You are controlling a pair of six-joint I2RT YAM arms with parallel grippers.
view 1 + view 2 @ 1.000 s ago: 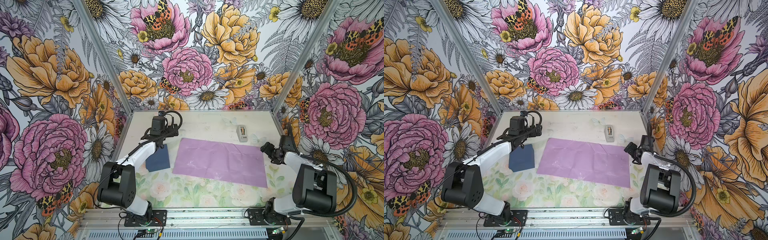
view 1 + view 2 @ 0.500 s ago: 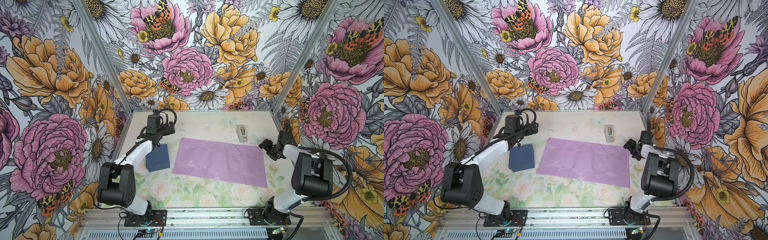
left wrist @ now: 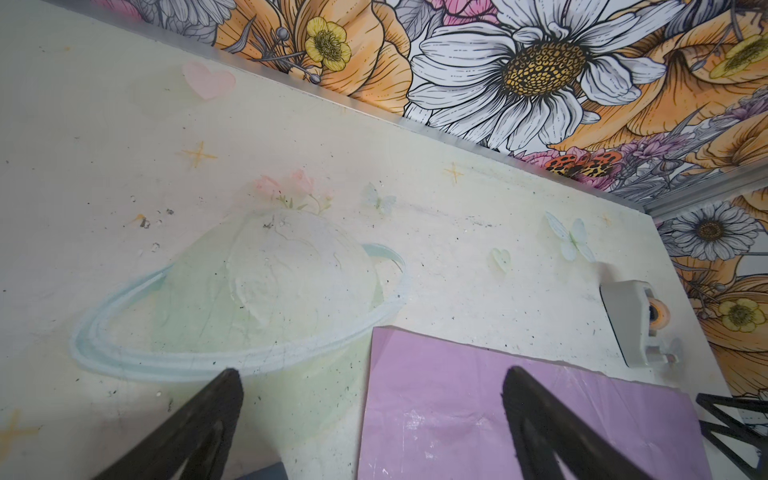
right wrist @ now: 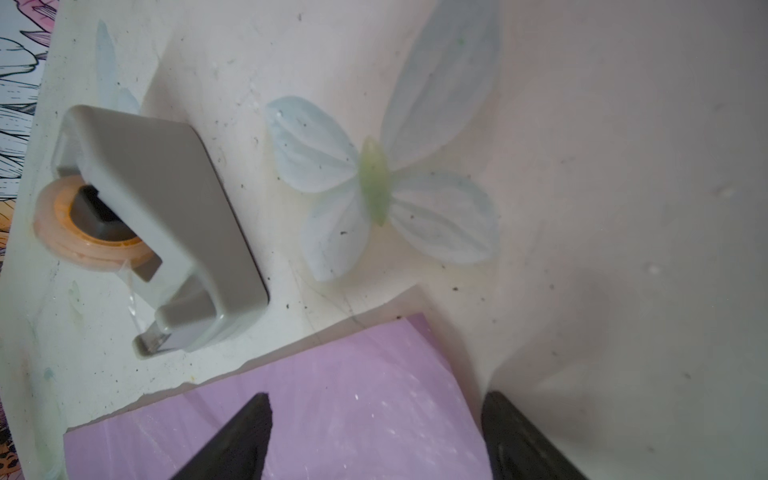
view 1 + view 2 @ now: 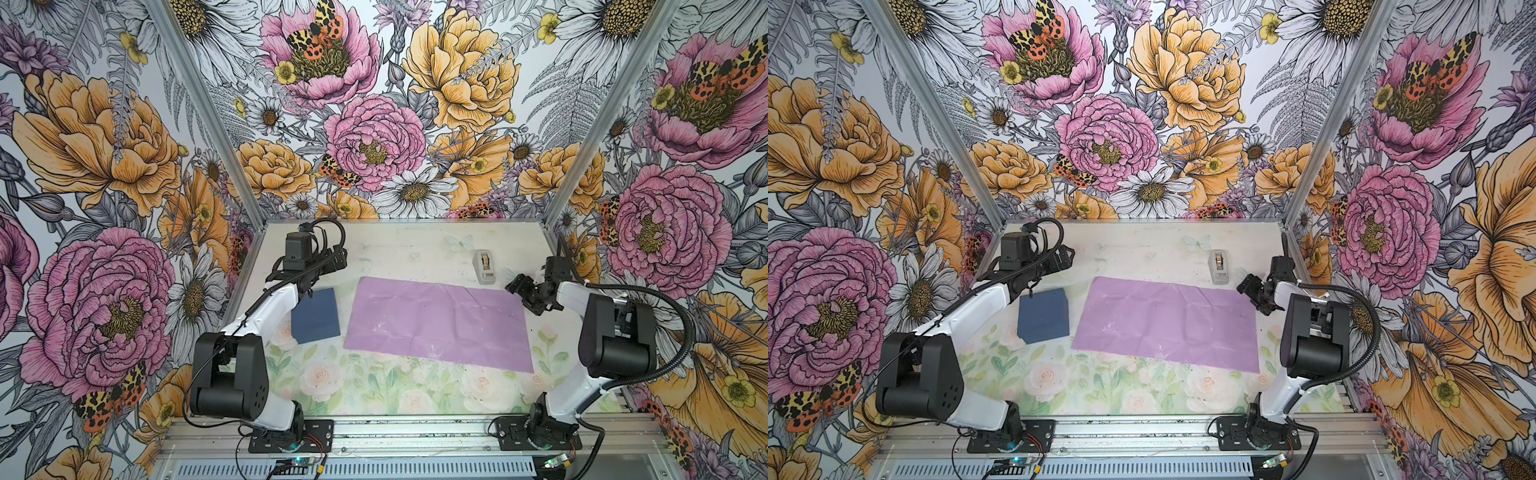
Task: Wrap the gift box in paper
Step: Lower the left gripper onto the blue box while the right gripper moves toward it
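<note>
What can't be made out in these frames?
box: far-left corner covered by the left arm in a top view; the left wrist view cuts it to a sliver at the frame edge.
paper: underside hidden; it lies flat.
tape dispenser: tape end too small in both top views.
right gripper: its wrist view cannot show whether the fingers touch the paper.

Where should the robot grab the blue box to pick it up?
Probably from above, pinching two opposite side walls of the box. It sits flat, broad top up, so only its sides give the open left hand parallel faces.
</note>
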